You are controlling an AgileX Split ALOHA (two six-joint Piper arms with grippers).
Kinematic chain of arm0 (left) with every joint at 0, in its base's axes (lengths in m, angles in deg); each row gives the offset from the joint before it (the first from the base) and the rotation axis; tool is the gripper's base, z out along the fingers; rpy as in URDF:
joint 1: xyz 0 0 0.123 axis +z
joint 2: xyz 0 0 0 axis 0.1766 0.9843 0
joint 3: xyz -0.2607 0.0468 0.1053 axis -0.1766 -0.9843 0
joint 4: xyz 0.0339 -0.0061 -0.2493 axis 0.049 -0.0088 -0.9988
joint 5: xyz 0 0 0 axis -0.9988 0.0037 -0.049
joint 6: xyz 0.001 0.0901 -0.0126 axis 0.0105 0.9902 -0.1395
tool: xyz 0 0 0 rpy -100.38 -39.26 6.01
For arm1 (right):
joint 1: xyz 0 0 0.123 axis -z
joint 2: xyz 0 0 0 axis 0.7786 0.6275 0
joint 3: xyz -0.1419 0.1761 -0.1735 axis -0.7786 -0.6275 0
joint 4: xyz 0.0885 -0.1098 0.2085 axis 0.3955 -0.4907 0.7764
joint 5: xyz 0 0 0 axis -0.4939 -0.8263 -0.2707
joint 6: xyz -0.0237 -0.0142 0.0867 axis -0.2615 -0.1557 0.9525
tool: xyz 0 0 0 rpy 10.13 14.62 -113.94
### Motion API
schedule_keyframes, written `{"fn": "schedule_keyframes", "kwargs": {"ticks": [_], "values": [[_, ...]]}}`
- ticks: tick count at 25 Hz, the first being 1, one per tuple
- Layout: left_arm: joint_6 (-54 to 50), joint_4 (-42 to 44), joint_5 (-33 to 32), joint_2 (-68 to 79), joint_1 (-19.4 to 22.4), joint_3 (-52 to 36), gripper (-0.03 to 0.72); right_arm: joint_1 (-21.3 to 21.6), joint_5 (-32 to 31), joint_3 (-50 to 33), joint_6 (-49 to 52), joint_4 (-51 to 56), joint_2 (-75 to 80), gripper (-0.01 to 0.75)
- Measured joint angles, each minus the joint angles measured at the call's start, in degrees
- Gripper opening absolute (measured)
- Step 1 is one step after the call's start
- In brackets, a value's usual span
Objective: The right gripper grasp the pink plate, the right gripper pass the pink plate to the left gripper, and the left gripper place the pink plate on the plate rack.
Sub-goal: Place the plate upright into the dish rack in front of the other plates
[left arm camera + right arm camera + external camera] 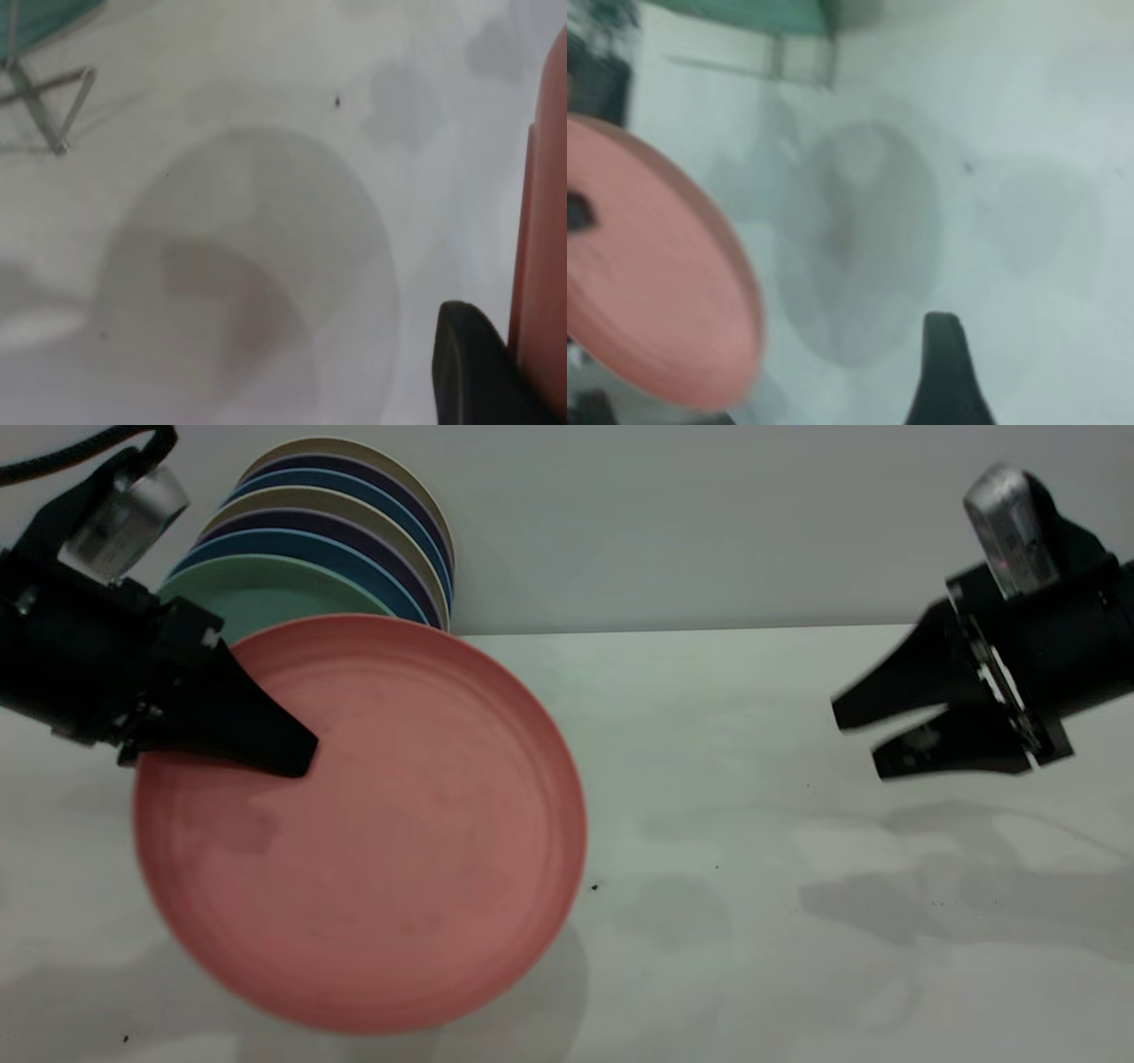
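The pink plate hangs upright above the table, its face towards the exterior camera. My left gripper is shut on its left rim: one black finger lies across the plate's face and the other is hidden behind it. In the left wrist view one finger presses against the plate's edge. My right gripper is open and empty, in the air far to the right of the plate. The plate also shows in the right wrist view. A wire loop of the plate rack shows near the teal plate.
A row of upright plates stands at the back left behind the pink plate, with a teal-green plate in front, then blue, purple and beige ones. The white table stretches between the two grippers. A pale wall stands behind.
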Motion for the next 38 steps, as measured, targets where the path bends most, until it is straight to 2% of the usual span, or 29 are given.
{"fn": "schedule_keyframes", "kwargs": {"ticks": [5, 9, 13, 19, 25, 31, 38], "values": [[0.48, 16.06, -6.99, 0.00, 0.00, 9.03, 0.126, -0.96, 3.07, 0.00, 5.51, -8.90, -0.05, 0.554], [2.51, 30.34, -11.98, 0.00, 0.00, 17.61, 0.126, -1.01, 3.38, 0.00, 6.35, -9.91, -0.05, 0.554], [4.80, 39.22, -12.79, 0.00, 0.00, 25.08, 0.126, -1.01, 3.82, 0.00, 6.35, -9.96, -0.05, 0.554], [18.49, 39.54, -12.19, 0.00, -0.06, 33.05, 0.126, -1.01, 3.87, 0.00, 6.35, -9.96, -0.05, 0.554], [31.58, 37.96, -9.54, 0.29, -0.34, 33.81, 0.126, -1.01, 3.87, 0.00, 6.35, -9.96, -0.05, 0.554], [33.12, 37.79, -2.21, 0.40, -0.34, 33.81, 0.126, -1.01, 3.87, 0.00, 6.36, -9.96, -0.05, 0.554], [33.29, 35.28, -0.33, 0.57, -0.34, 33.81, 0.126, -1.01, 3.93, 0.00, 6.36, -9.96, -0.05, 0.554]]}}
